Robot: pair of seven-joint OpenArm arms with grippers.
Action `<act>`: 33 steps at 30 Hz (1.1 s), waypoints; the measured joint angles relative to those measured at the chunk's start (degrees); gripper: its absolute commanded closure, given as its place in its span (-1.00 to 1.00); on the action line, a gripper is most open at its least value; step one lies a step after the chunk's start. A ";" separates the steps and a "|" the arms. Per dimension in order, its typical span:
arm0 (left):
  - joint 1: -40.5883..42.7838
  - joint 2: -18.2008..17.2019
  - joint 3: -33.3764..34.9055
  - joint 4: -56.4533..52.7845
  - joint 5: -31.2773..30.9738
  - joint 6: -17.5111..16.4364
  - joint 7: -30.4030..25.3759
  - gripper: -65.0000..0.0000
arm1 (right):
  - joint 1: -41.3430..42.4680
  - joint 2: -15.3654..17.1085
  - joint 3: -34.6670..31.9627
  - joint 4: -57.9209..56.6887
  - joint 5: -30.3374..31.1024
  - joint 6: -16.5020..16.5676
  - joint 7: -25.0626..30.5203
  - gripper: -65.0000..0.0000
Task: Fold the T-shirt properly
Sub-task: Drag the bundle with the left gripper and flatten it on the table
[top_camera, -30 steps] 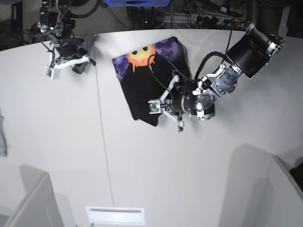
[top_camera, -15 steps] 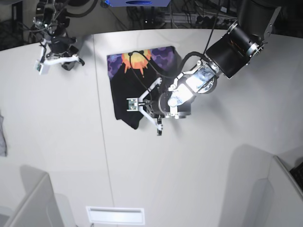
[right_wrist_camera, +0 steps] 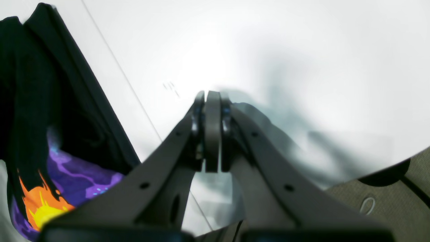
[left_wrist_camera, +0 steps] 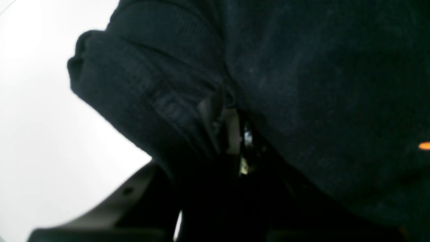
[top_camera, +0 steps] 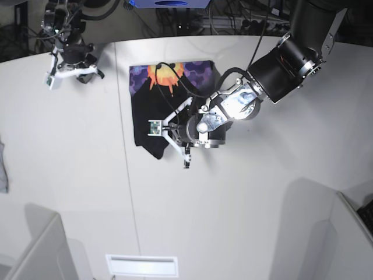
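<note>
white table bears left tool clamped on t-shirt, arm stretched low.

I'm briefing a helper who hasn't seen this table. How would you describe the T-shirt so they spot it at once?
On the white table, look toward the far edge, just left of the big black arm. The T-shirt is a folded black cloth bundle with an orange sun on purple showing at its far end, the only dark, colourful thing there. The left gripper is at its near edge.

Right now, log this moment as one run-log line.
left gripper: shut on T-shirt edge | right gripper: shut, empty, over table | T-shirt: partly folded, print showing
</note>
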 measured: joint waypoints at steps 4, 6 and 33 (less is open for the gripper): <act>0.02 -0.02 0.00 0.22 0.07 0.00 0.13 1.00 | 0.00 0.00 0.00 0.00 0.00 0.00 -0.02 1.00; 0.00 -0.02 0.00 0.39 0.22 0.00 0.28 1.00 | 0.13 0.00 -0.02 0.00 -0.02 0.00 0.00 1.00; -2.47 2.08 -20.35 17.25 0.44 -1.07 1.77 -0.52 | 0.13 5.29 -5.81 0.00 0.00 0.00 -0.42 1.00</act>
